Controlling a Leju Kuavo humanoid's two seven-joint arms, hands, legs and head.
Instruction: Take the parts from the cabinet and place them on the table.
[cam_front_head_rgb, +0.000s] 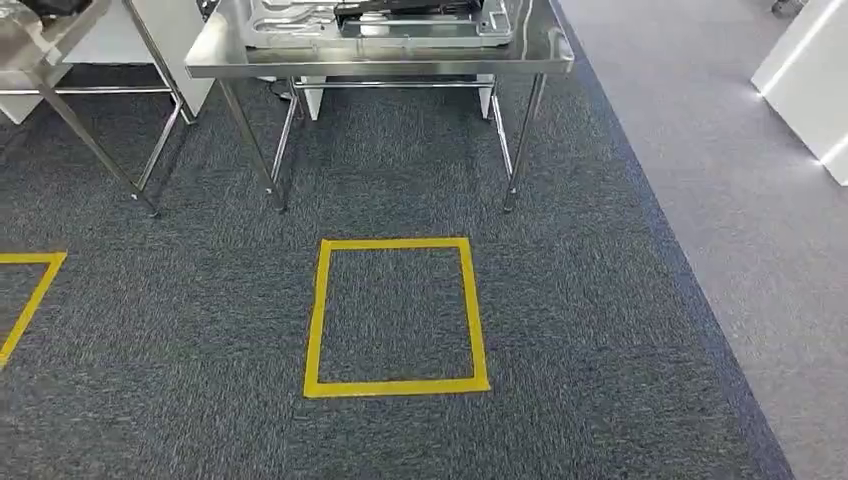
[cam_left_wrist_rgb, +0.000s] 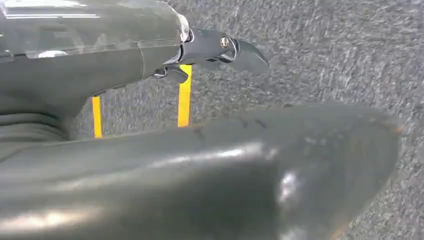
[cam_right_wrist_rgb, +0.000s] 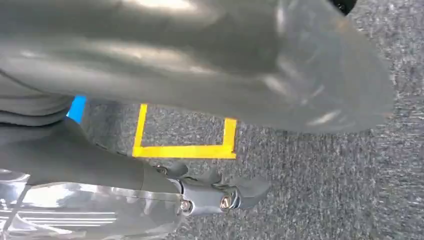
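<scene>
- The steel table (cam_front_head_rgb: 380, 55) stands straight ahead, beyond the yellow floor square (cam_front_head_rgb: 395, 315); metal parts (cam_front_head_rgb: 380, 20) on it are cut off by the frame.
- Both arms hang equally far from it.
- Left hand (cam_left_wrist_rgb: 220, 50) and right hand (cam_right_wrist_rgb: 220, 192) are both open and empty.

Setting: indoor robotics lab or industrial test area. Evidence: dark grey carpet tiles (cam_front_head_rgb: 200, 330) across floor; yellow tape square (cam_front_head_rgb: 396, 316) marking standing spot, second taped outline (cam_front_head_rgb: 30, 295) at left edge; lighter grey carpet strip (cam_front_head_rgb: 740, 200) along right side. Stainless steel table (cam_front_head_rgb: 380, 55) on thin metal legs, pressed metal parts (cam_front_head_rgb: 380, 20) lying on tabletop. Second steel-framed table (cam_front_head_rgb: 60, 60) at left. White cabinet corner (cam_front_head_rgb: 805, 80) at right.
</scene>
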